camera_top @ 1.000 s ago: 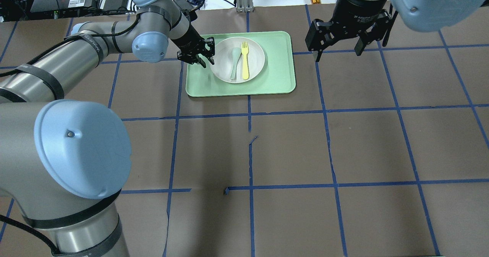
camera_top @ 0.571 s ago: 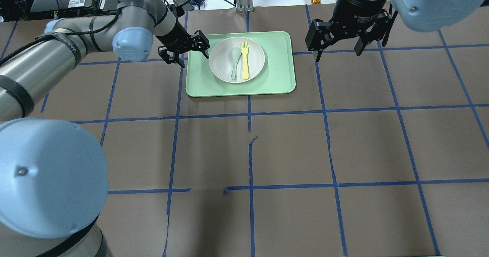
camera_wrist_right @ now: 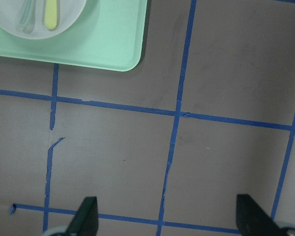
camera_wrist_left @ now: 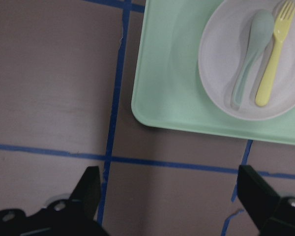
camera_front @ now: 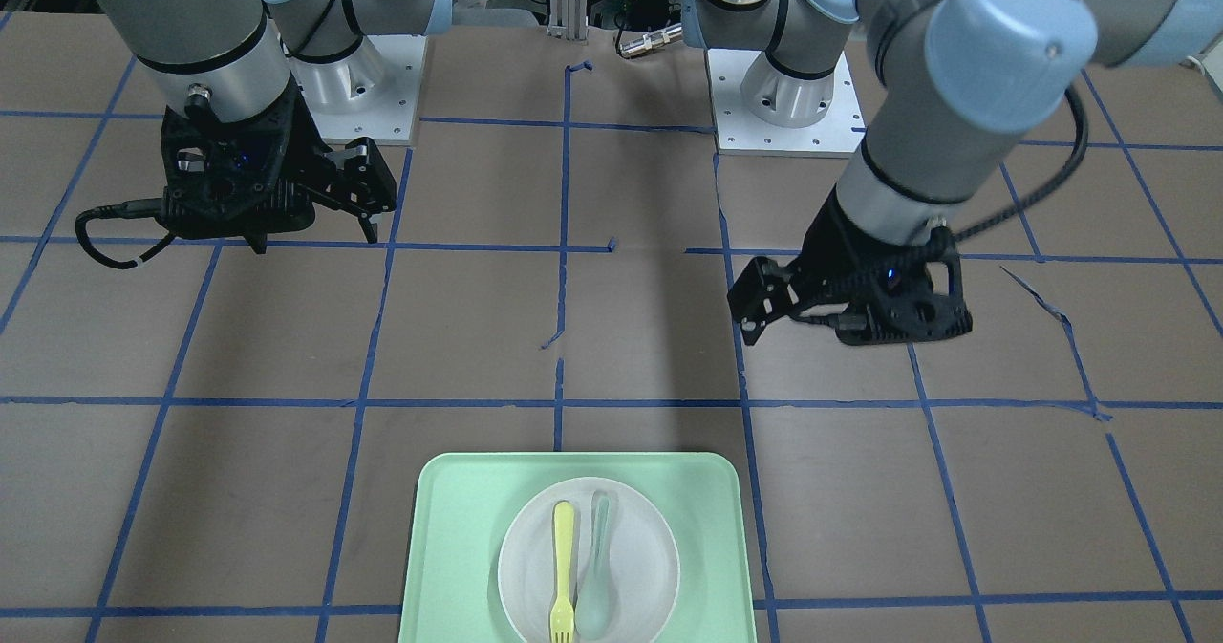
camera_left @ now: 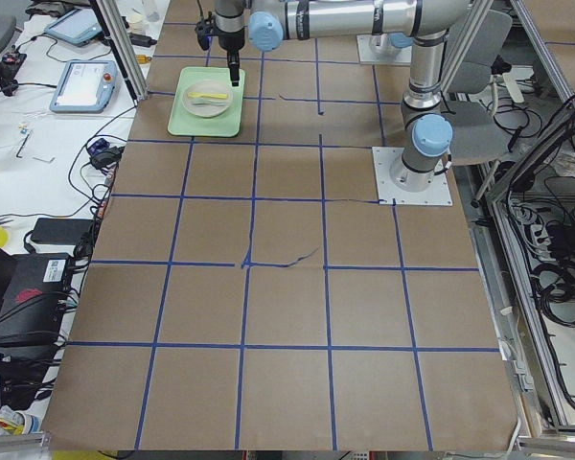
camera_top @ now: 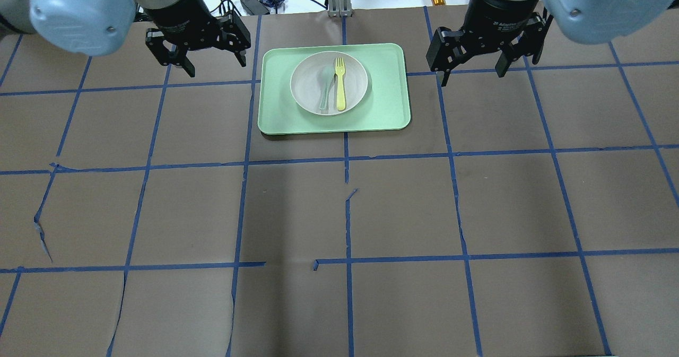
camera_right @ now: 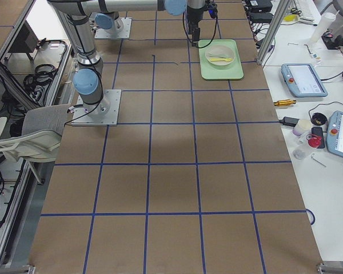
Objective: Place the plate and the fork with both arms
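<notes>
Fork [camera_top: 340, 84] lies on the plate [camera_top: 356, 84] beside a spoon [camera_top: 324, 87], on the tray [camera_top: 390, 99]; left gripper [camera_top: 216, 65] and right gripper [camera_top: 471, 74] hang spread and empty either side, so I judge placement done and steer the left one away, wide of the tray's rim.

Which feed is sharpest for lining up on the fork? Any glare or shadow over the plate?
Overhead exterior: sharp, fork and plate evenly lit, no glare. Left wrist-mounted: softer, slightly blurred, still readable. Exterior front-facing: plate cut by the bottom edge. Side views: tray too small for detail.
</notes>
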Available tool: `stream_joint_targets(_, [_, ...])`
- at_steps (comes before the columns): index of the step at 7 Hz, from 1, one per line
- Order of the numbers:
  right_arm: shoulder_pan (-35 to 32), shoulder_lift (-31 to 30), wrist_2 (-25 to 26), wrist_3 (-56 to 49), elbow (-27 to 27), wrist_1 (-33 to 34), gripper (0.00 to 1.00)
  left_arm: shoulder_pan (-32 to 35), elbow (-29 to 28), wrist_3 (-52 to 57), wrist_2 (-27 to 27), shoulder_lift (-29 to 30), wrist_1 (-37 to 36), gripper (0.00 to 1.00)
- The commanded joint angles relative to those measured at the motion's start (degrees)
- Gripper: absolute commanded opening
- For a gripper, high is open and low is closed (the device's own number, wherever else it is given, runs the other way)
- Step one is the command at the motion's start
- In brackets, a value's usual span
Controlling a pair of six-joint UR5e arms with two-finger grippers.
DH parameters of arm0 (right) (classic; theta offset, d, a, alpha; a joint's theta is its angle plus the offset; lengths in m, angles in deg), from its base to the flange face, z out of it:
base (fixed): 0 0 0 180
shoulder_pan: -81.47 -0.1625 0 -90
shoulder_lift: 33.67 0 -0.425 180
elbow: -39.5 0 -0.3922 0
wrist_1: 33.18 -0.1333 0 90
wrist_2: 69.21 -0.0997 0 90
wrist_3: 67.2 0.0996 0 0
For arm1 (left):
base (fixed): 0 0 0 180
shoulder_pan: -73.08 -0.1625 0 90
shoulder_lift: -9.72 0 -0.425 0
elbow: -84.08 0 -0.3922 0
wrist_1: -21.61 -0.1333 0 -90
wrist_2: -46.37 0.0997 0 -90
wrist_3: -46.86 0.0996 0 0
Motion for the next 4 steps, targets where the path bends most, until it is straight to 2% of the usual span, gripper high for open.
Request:
stream_joint_targets(1, [0.00, 0.11, 2.08, -0.07, -0.09, 0.40, 1.00, 0.17, 6.22, 2.68, 1.03, -7.84, 3.25, 1.00])
stream_joint_targets(2, [0.00, 0.28, 2.71, 0.02, -0.09, 2.49, 1.00, 0.34, 7.47, 3.11, 1.03, -9.69, 4.73, 1.00])
stream_joint_targets(3, [-0.09, 2.02, 2.72, 0.37, 0.52, 7.91, 1.00, 0.26, 7.57, 3.11, 1.03, -9.19, 4.83, 1.00])
stream_joint_targets(4, [-2.35, 5.26, 2.11, 5.68, 1.13, 12.05, 0.99, 0.34, 7.57, 3.11, 1.12, -8.84, 4.57, 1.00])
